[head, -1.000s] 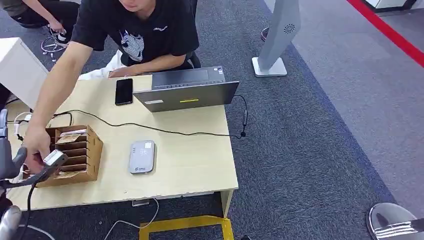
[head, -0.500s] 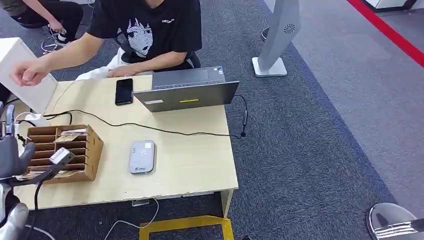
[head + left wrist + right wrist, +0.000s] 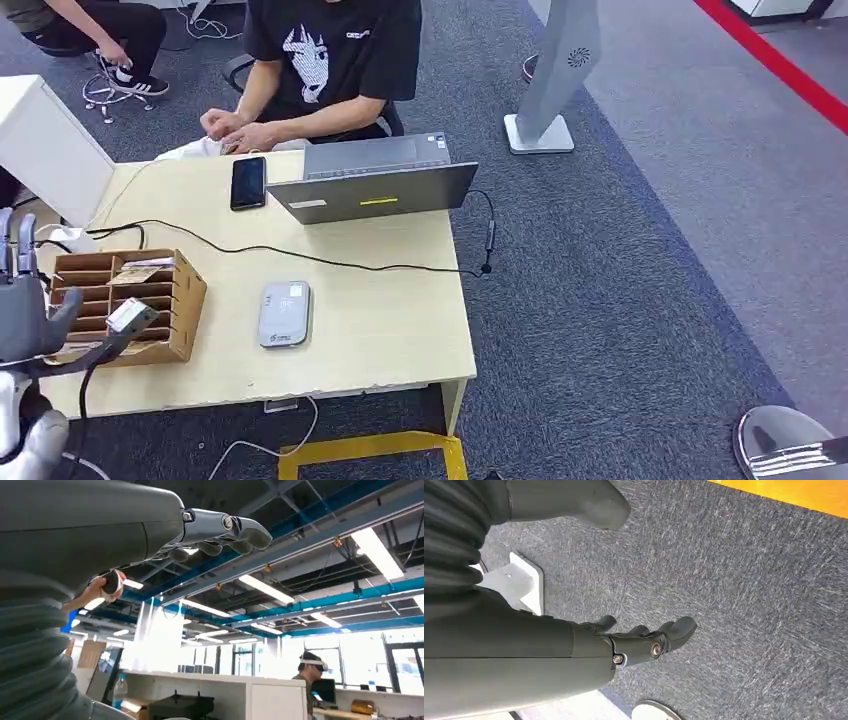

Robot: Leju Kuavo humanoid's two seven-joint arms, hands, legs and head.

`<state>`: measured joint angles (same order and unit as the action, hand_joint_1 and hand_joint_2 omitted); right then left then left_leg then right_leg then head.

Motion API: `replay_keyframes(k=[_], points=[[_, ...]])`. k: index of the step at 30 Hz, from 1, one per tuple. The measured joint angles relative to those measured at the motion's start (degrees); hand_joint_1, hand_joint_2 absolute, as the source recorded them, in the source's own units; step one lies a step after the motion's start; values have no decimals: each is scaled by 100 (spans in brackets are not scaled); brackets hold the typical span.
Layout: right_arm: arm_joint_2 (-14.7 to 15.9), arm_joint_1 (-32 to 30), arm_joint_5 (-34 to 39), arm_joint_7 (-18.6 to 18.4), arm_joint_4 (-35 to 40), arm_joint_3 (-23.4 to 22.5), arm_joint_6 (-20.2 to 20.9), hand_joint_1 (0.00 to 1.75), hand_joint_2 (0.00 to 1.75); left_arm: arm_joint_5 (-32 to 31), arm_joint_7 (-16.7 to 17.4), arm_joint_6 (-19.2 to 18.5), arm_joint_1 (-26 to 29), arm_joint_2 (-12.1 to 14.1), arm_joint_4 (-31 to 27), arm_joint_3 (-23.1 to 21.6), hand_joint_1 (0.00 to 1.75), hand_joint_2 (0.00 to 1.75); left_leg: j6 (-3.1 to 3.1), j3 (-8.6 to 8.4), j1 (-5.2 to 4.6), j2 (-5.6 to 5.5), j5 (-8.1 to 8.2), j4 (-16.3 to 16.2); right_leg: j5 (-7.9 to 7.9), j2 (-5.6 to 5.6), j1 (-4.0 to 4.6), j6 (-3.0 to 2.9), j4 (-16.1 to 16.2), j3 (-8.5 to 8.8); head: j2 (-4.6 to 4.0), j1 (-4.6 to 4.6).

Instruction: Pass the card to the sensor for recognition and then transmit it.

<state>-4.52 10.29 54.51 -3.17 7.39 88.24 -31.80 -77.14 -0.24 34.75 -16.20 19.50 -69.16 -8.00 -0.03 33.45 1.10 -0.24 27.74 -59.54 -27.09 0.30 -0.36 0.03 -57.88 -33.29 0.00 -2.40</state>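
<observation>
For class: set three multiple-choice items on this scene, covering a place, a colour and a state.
1. Where is the flat grey rounded sensor?
A on the laptop
B on the table, beside the brown wooden slotted box
C on the carpet

2. What colour is the flat slab phone?
A black
B red
C white

3. What does the left hand hold?
A nothing
B a small pale card
C a cable

Key:
1 B, it lies on the pale wooden table.
2 A, its face is black.
3 A, its fingers are open and empty.
</observation>
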Motion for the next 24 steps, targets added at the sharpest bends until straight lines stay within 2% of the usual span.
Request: replay_keyframes(k=[15, 20, 24], points=[[0, 2, -9, -22, 0, 0, -17, 0, 175, 276, -59, 74, 194, -208, 131, -17, 0, 175, 0, 1, 0, -1, 0, 0, 0, -1, 0, 0, 0, 0, 0, 0], [7, 2, -9, -11, 0, 0, -17, 0, 175, 293, -61, 55, 172, -183, 302, -17, 0, 175, 0, 1, 0, 0, 0, 0, 0, -1, 0, 0, 0, 0, 0, 0], [17, 1, -15, 20, 0, 0, -15, 0, 175, 265, -61, 20, 57, -59, 623, -11, 0, 175, 0, 0, 0, 0, 0, 0, 0, 0, 0, 0, 0, 0, 0, 2]])
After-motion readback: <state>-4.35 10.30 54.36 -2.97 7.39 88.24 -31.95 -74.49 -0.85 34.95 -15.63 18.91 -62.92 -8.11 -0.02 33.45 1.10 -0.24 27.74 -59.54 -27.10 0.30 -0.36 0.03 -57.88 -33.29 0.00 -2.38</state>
